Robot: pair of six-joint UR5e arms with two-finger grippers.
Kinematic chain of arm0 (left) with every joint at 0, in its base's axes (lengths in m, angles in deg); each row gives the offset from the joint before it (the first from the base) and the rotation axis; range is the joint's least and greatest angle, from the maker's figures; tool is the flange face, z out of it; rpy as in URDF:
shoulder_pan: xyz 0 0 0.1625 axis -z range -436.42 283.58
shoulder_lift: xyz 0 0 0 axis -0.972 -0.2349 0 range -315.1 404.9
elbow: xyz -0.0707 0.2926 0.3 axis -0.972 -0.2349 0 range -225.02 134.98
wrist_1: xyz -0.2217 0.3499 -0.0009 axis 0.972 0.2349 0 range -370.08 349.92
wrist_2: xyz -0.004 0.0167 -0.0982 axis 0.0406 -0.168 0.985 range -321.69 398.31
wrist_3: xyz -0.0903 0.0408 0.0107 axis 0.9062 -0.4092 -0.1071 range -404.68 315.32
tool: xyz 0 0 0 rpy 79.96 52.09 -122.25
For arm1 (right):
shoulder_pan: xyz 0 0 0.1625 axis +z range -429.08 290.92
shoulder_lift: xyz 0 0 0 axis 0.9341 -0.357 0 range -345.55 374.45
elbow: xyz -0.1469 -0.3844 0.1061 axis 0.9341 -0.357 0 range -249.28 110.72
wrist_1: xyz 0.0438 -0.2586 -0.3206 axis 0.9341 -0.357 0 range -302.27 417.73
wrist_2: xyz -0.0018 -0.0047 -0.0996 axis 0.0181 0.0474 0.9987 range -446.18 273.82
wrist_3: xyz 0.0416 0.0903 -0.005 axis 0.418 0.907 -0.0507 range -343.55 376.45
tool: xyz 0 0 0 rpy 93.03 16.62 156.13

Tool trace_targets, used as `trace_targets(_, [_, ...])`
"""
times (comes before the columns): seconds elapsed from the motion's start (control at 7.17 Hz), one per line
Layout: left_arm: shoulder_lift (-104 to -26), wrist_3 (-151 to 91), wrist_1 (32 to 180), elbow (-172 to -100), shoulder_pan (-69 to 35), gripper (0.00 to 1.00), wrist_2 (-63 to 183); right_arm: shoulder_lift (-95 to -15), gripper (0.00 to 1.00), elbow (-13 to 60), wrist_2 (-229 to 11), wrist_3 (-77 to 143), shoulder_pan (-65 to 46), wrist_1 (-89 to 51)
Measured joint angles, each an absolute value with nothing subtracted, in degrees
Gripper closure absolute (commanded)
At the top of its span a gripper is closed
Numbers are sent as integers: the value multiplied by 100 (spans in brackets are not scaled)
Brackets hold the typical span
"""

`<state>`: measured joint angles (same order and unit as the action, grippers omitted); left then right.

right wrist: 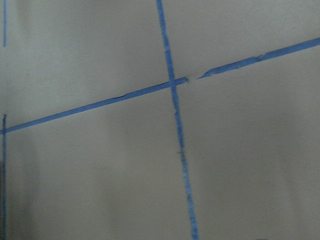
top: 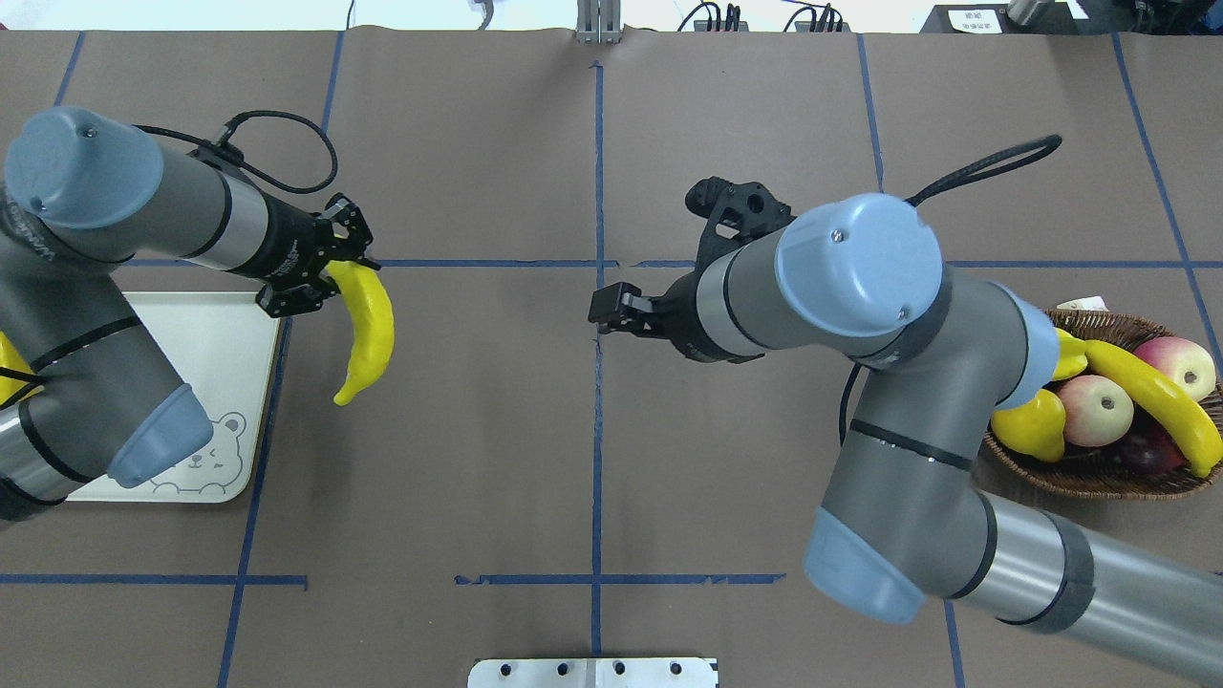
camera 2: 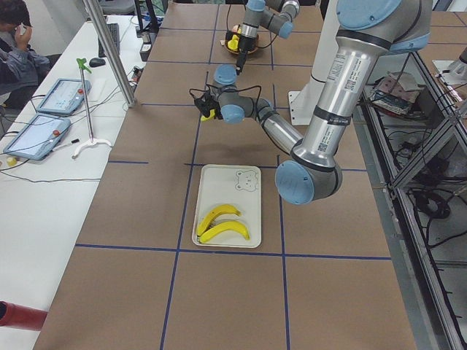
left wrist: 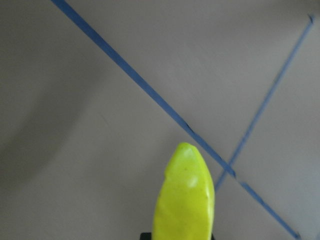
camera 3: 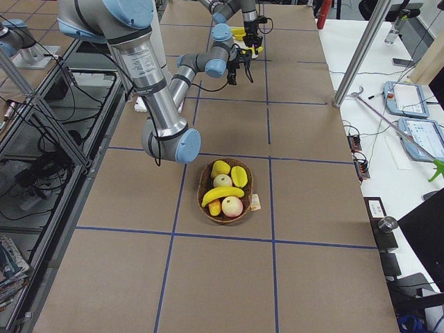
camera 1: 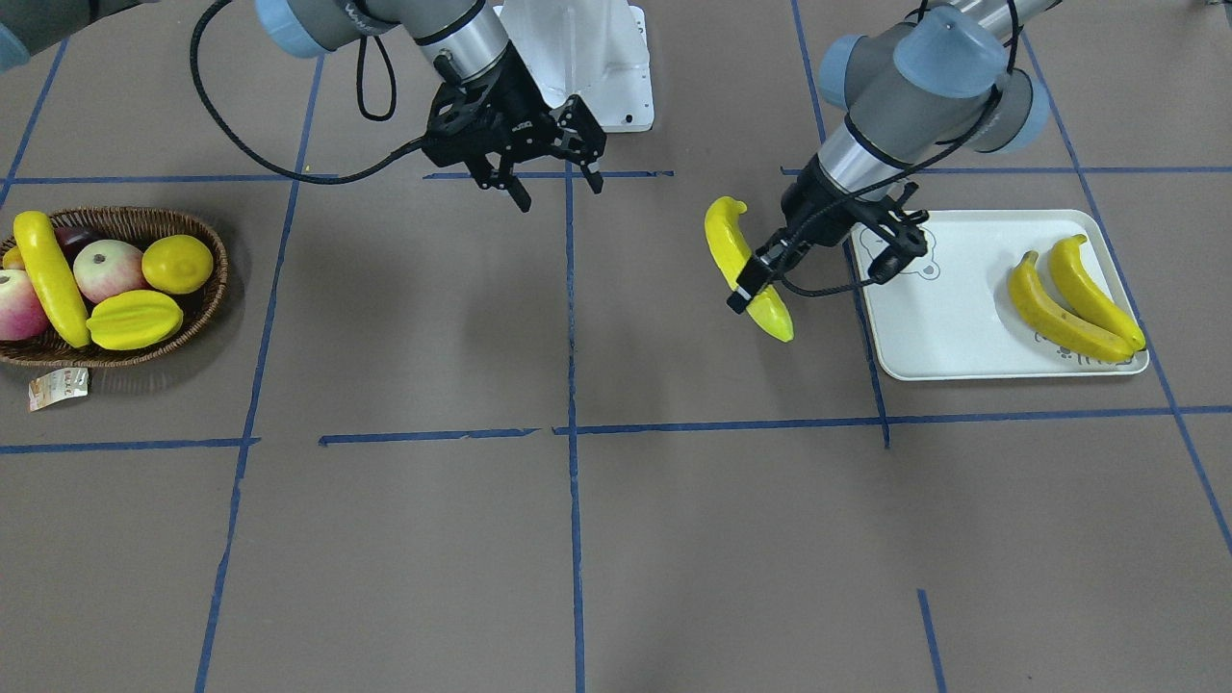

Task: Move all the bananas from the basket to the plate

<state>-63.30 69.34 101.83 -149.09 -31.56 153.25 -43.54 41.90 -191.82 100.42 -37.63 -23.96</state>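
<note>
My left gripper (camera 1: 762, 272) is shut on a yellow banana (camera 1: 743, 265) and holds it in the air just beside the plate (camera 1: 934, 322), on the side toward the table's middle. The left wrist view shows only that banana's tip (left wrist: 185, 200) over the table. Two bananas (camera 1: 1059, 313) (camera 1: 1095, 289) lie side by side on the plate's far end. One banana (camera 1: 48, 279) lies in the wicker basket (camera 1: 219, 279) across the other fruit. Near the table's centre line my right gripper (camera 1: 539, 183) hangs open with nothing in it.
The basket also holds two apples (camera 1: 106, 269), a lemon (camera 1: 178, 263) and a starfruit (camera 1: 135, 320); a paper tag (camera 1: 58, 387) hangs at its rim. The white robot base (camera 1: 597, 58) stands at the table's back. A seated person (camera 2: 18, 44) and tablets are beside the table.
</note>
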Motion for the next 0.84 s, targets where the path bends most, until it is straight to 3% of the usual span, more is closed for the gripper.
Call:
trace_targets(0.42, [-5321,6235,9788,-14945,-2748,100,15334,-4483,0,4663,-19862,8901,-3048,-3860])
trace_targets(0.84, [-4857,5047,10017,-14503,-2044,97,15376,-4648,0,4889,-19959,8609,-2912,-4080])
